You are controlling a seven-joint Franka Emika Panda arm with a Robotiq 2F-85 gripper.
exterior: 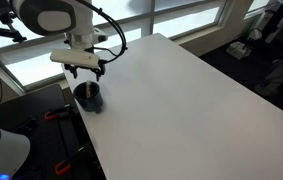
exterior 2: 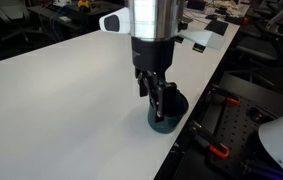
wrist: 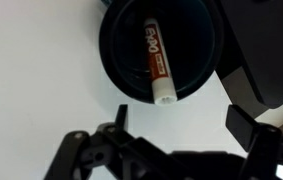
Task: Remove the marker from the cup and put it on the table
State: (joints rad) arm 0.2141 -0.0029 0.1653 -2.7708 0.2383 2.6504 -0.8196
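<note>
Pincer: the gripper [wrist: 179, 115] is released, its jaws spread wide with nothing between them, poised above the cup.
Cup: the cup [wrist: 191, 45] sits at 12 o'clock from the jaws in the wrist view. It stands upright, close to the table's edge in both exterior views.
Marker: the marker [wrist: 156, 60] is inside the cup and leaning, with its pale end on the wall at 6 o'clock and its red body running toward 12.
Table: the table [wrist: 31, 60] is white and stretches far beyond the cup.
Risk, rim: a finger landing on the rim could tip the cup.
Risk, edge: a sideways nudge could push the cup off the edge.
Risk, grip: the leaning marker could slip or roll out of a pinch.
Risk, lift: the marker could drag the cup up with it.
</note>
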